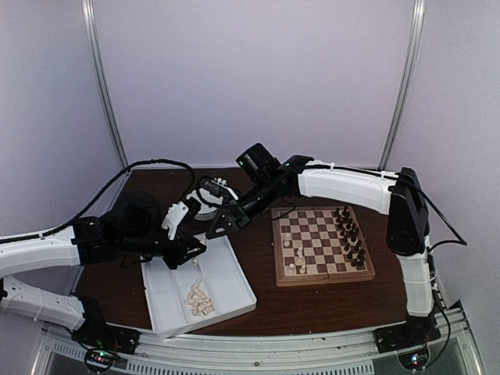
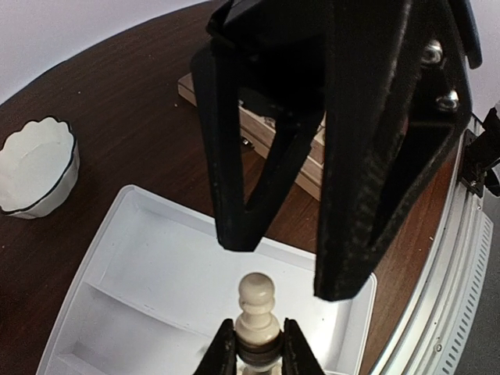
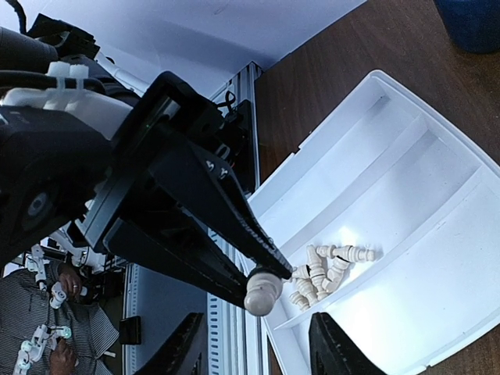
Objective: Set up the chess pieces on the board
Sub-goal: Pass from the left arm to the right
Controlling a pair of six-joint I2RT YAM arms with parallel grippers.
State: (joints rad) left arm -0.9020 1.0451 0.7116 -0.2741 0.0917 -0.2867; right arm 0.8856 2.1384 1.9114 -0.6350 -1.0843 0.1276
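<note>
Left hand [image 2: 258, 340] clamped on a cream wooden chess piece [image 2: 257, 301] (round head exposed) above the white divided plastic tray [image 2: 148, 234]. Right hand [image 3: 256, 337] spread open, just beside it.

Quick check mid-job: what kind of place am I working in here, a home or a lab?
Most likely a lab test booth, not a home. Plain white walls on straight metal poles enclose the table, and a slotted aluminium rail runs along its near edge.
</note>
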